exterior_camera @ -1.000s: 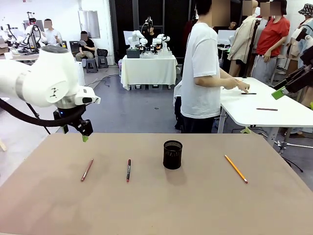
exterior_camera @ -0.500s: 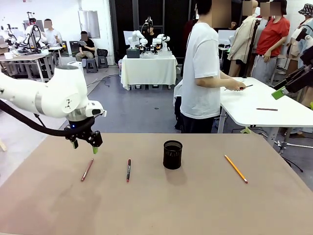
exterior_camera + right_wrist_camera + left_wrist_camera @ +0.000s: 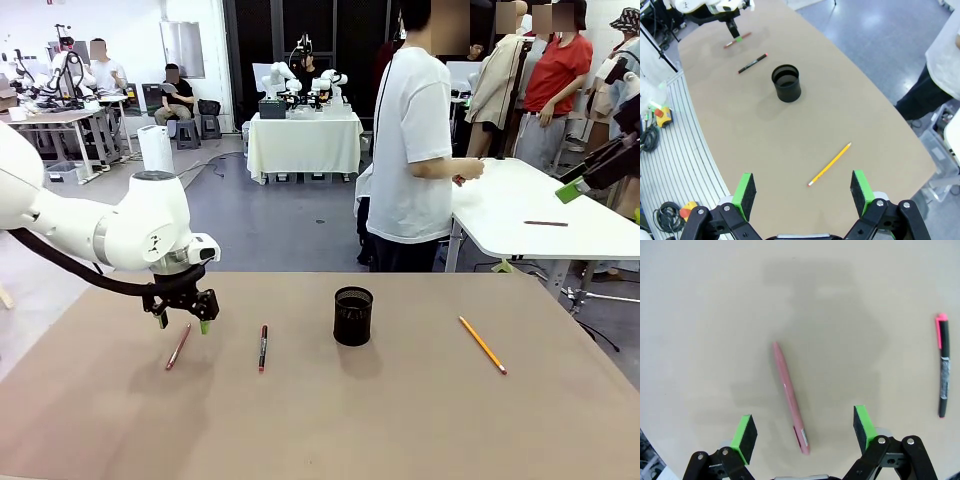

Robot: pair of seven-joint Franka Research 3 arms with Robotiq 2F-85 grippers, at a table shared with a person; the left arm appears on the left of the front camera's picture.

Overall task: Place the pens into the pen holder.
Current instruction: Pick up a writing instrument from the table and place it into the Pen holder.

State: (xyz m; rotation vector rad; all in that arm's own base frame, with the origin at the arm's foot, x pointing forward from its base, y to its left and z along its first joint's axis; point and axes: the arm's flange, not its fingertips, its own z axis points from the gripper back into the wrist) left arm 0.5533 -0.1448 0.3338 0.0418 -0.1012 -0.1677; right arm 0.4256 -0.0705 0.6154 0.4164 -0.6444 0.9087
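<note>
On the brown table (image 3: pixel 400 420) a brownish-red pen (image 3: pixel 178 346) lies at the left, and my left gripper (image 3: pixel 183 323) hangs open just above its far end. From the left wrist the same pen (image 3: pixel 790 397) runs up between the green pads (image 3: pixel 745 432), untouched, and my left gripper (image 3: pixel 804 430) holds nothing. A dark pen with red ends (image 3: pixel 263 347) (image 3: pixel 943 372) lies to the right of it. The black mesh pen holder (image 3: pixel 353 316) (image 3: pixel 786 83) stands upright mid-table. A yellow pencil (image 3: pixel 482 344) (image 3: pixel 830 164) lies at the right. My right gripper (image 3: pixel 802 189) (image 3: pixel 572 188) is open, high over the right side.
A person in a white shirt (image 3: pixel 415 150) stands beyond the far edge, turned toward another white table (image 3: pixel 540 215). A ribbed grey strip with cables (image 3: pixel 670 165) runs beside the near table edge. Bare table surface lies in front of the pens and holder.
My left arm has swung down and to the right from the table's far left edge, bringing its open gripper over the brownish-red pen. The right arm has not moved.
</note>
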